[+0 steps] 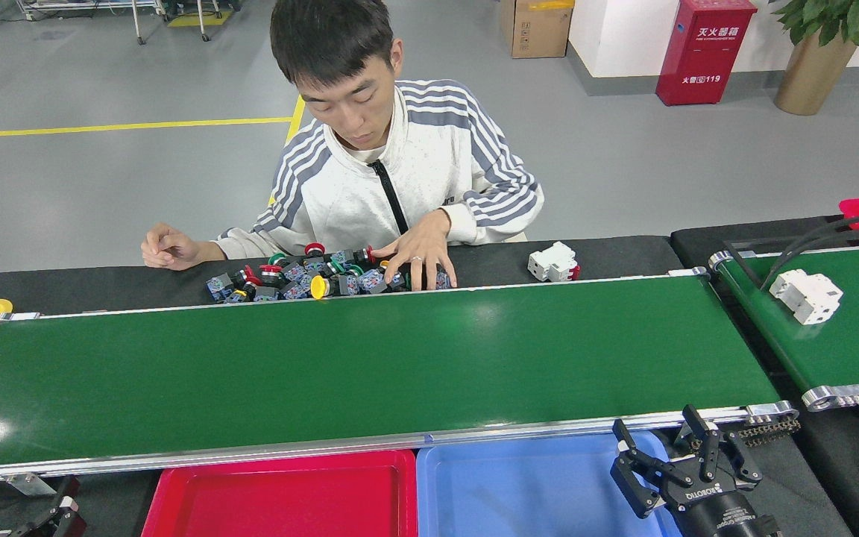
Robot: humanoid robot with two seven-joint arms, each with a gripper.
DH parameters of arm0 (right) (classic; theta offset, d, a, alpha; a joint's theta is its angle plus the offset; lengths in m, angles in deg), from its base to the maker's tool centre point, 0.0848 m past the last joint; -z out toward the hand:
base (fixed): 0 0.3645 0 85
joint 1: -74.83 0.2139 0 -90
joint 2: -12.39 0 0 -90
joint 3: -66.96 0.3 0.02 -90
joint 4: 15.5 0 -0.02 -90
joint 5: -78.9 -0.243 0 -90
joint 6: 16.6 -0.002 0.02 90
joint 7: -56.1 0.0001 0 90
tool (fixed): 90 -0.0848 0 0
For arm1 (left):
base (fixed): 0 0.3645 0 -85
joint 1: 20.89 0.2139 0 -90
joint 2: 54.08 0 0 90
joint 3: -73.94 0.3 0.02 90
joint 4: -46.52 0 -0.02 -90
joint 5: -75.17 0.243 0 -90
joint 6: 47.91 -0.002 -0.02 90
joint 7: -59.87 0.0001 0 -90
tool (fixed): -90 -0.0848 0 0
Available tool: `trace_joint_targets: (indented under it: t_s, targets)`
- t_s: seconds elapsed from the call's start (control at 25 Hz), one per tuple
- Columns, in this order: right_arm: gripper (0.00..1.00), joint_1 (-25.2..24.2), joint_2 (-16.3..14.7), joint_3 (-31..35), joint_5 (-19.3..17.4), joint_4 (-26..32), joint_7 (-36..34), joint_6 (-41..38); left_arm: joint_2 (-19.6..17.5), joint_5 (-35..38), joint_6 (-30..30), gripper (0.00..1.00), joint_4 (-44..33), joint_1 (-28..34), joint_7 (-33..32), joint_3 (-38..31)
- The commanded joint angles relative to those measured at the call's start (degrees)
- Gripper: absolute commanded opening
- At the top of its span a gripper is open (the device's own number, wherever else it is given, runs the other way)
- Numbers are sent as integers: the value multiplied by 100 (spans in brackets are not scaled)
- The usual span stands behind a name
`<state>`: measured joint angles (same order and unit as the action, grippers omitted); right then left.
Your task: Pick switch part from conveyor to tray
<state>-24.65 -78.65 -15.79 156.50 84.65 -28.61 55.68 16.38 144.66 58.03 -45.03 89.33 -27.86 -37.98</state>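
On the far side of the conveyor (370,365), past the far rail, there's a whole pile of switch parts (325,277) sitting on the dark table, with a person's hand (420,257) resting on the right end of the heap. So nothing is actually on the belt right now; the green surface looks bare from end to end.

The parts look like small push-button switches: coloured caps (red, green, one yellow) on blocky bodies. My guess is they're light, rigid plastic, not fragile, but the round caps would be slippery to pinch. I'd go for the flat sides of the square body instead.

The right gripper (668,466) hovers at the near right, over the right end of the blue tray (519,492), fingers spread apart and holding nothing. The pile is well apart from it, across the full width of the belt and off to the left. The left gripper (27,514) is barely in view at the near-left corner, but it's spread open too. A red tray (280,496) sits just left of the blue one.
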Motion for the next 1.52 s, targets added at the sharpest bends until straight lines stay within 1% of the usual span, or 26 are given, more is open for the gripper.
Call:
trace_joint_targets:
  t_s: [0.0,0.16,0.28,0.48,0.76,1.16,1.28,1.48]
  targets:
    - [98,35,-46,4,-9,75,-2,-39,-33,29,32,100,-57,-18,46,-23]
    - [98,61,-64,4,-9,75,-2,-48,-33,-6,41,100,-83,44,46,-14]
    - [98,61,-169,4,-9,75,-2,-48,-24,3,32,100,-101,35,46,-5]
    - [98,158,-160,13,-17,75,-2,-12,-15,3,32,100,-144,26,55,-31]
    - [98,149,-125,13,-35,66,-2,5,2,3,32,100,-136,26,55,-23]
    - [98,149,-134,224,-88,75,-11,-4,20,-6,32,100,-144,114,46,-93]
    - [98,149,-152,417,-123,66,7,-4,20,3,32,100,-118,105,55,-102]
    - [98,149,-143,532,-132,22,42,5,20,12,32,100,-101,105,46,-102]
